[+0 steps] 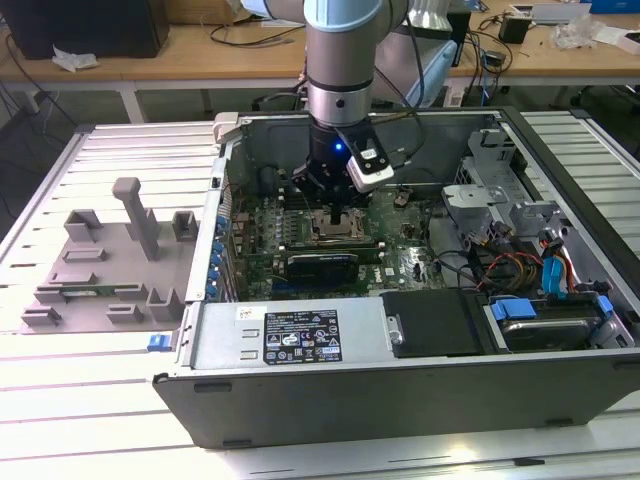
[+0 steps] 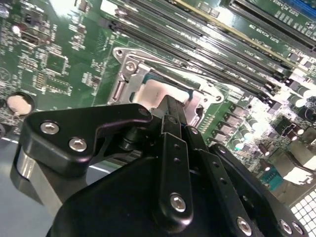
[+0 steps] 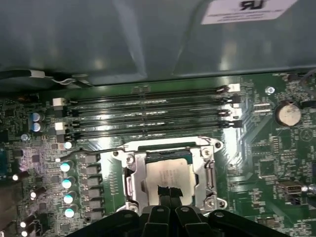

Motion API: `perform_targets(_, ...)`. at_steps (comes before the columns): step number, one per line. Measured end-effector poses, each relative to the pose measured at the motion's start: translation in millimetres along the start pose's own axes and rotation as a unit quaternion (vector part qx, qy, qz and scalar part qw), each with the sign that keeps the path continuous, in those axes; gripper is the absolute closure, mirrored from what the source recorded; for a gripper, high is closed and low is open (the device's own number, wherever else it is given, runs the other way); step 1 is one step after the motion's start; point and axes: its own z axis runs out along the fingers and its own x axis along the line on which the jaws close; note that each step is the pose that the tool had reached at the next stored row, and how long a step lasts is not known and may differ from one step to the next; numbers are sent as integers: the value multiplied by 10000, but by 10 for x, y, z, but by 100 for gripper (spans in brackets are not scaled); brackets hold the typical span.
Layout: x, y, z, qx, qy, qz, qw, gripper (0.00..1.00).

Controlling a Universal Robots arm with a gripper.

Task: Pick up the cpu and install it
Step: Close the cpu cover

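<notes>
Gripper (image 3: 166, 192) fingertips stand narrow, all but together, gripping nothing, tips over the cpu (image 3: 168, 174), which lies flat in the open socket (image 3: 132, 180) on the motherboard (image 3: 256, 158). Seating looks the step in hand; any move off calls for a straight lift, clear of the socket frame, without nudging the cpu

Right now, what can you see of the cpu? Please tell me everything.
The cpu is a small flat square chip with a silvery, slightly reflective metal top. It lies level inside the metal-framed socket of the green motherboard. The gripper, its fingers together, stands right over one edge and hides part of it; whether it touches the top is unclear.
</notes>
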Motion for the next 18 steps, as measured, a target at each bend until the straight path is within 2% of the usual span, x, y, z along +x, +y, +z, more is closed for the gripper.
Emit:
perform_targets(3,10,0,4,0,-1,-13,10000,89)
perform_targets(5,62,-5,48,-2,-5,-108,9999,89)
perform_targets(10,124,-4,103,-5,-7,-223,9998,89)
perform_targets(18,237,29,112,-8,-10,-348,9994,89)
